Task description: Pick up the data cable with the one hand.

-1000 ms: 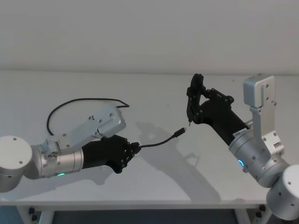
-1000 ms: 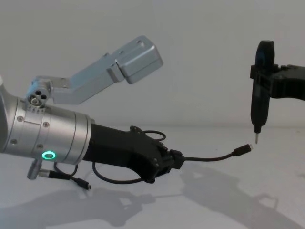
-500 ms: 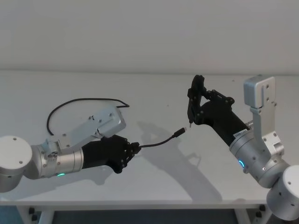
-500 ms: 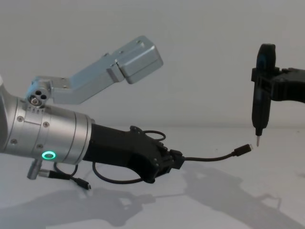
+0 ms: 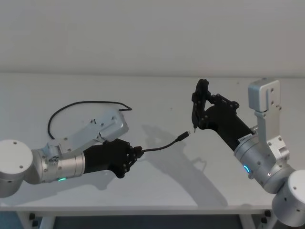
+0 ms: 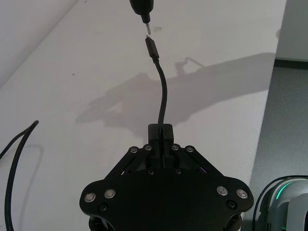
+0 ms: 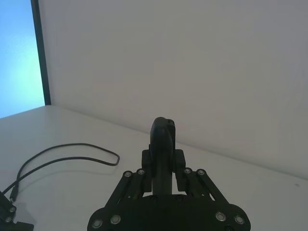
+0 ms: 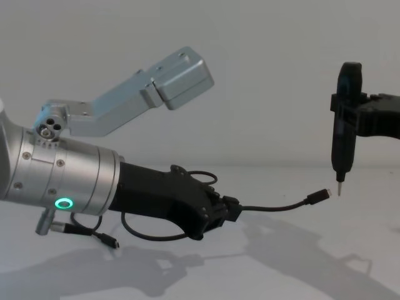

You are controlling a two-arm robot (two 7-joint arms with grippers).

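- Left end effector (image 5: 134,155) is closed tight on the data cable (image 5: 162,145), pinching it a little way back from its free plug; I see the same grip from the left wrist camera (image 6: 160,139) and from the chest camera (image 8: 230,209).
- From that left end effector, the short free end of the data cable arcs forward and up above the table (image 5: 157,191), its metal-tipped plug (image 5: 183,136) held in the air.
- Behind the left end effector, the rest of the data cable loops back across the table (image 5: 86,102), and I can see its other plug (image 8: 114,244) lying just under the left wrist.
- Right end effector (image 5: 200,107) sits well apart from the left end effector, on the far side of the plug, and is clamped on a black pen-like tool (image 5: 196,107) held upright.
- The tool's metal tip (image 8: 339,187) hangs just beside the plug, tip pointing down; I cannot tell whether they touch.
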